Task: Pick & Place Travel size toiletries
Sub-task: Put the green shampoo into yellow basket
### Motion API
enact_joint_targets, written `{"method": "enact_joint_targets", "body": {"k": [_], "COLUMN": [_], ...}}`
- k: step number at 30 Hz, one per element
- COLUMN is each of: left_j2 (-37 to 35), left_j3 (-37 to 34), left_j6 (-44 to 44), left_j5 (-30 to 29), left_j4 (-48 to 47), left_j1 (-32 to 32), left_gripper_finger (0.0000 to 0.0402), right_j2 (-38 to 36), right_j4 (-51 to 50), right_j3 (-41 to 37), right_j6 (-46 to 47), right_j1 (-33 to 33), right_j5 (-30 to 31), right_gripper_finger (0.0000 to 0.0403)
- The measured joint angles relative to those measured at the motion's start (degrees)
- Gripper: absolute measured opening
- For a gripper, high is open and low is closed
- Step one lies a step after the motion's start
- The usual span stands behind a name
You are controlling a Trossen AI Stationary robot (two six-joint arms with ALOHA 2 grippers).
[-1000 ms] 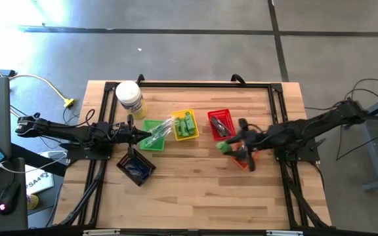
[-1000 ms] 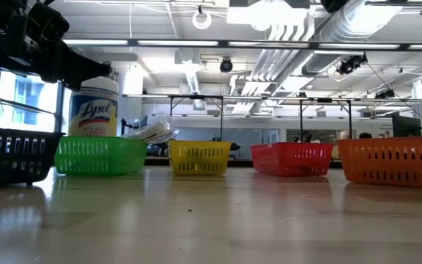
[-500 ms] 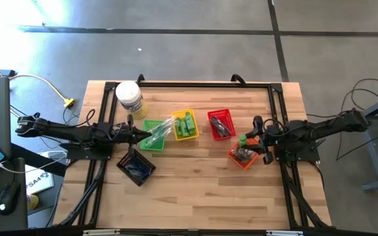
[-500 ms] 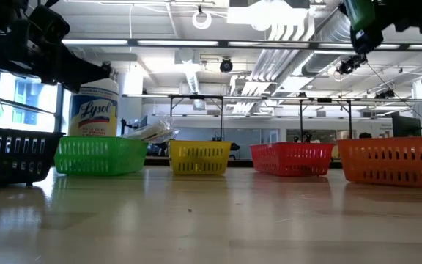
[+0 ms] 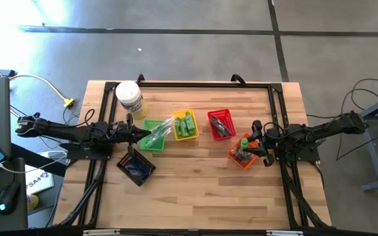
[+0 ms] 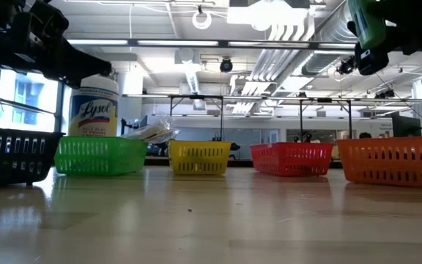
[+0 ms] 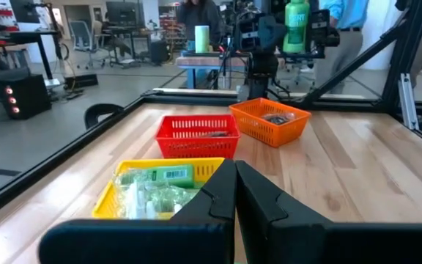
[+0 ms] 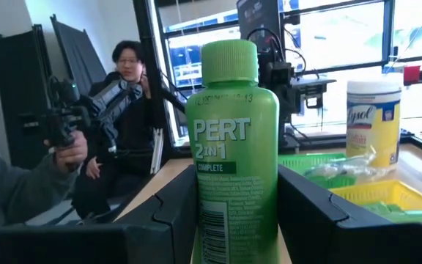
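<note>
The table [image 5: 189, 190] is a pale wood slab with a black frame running round its edge. The left arm [image 5: 71, 133] reaches in from the left side and the right arm [image 5: 320, 133] from the right. A white jar [image 5: 129, 98] with a yellow label stands near the far left corner. Five baskets sit across the middle: a black basket [image 5: 136, 166] nearest the front left, then a green basket [image 5: 151, 136], a yellow basket [image 5: 185, 125], a red basket [image 5: 220, 124] and an orange basket [image 5: 242, 155] at the right. The left gripper [image 5: 136, 136] hangs just beside the green basket, its jaws pressed together on nothing. The right gripper [image 5: 249, 141] is raised over the orange basket, its jaws pinching a green bottle [image 8: 233, 154] upright between the two fingers [image 8: 317, 213]; the label reads PERT 2 in 1. In the low view the bottle shows high above the orange basket, well clear of it. Clear-wrapped sticks [image 5: 157, 134] lie across the green basket, green tubes [image 5: 188, 124] fill the yellow one, black sticks [image 5: 220, 124] lie in the red one, and dark pieces [image 5: 243, 155] rest in the orange one. A person [image 8: 127, 132] sits beyond the table.
</note>
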Motion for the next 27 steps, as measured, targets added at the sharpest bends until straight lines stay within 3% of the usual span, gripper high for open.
{"method": "enact_joint_targets", "body": {"k": [11,27], "left_j2": [0.0,0.0], "left_j3": [0.0,0.0], "left_j6": [0.0,0.0], "left_j5": [0.0,0.0], "left_j4": [-0.5,-2.8], "left_j1": [0.0,0.0], "left_gripper_finger": [0.0000,0.0000], "right_j2": [0.0,0.0], "right_j4": [6.3,5.9], "right_j3": [-4.0,-4.1], "right_j6": [0.3,1.7], "right_j1": [0.0,0.0], "right_j5": [0.4,1.5], "right_gripper_finger": [0.0148,0.0148]}}
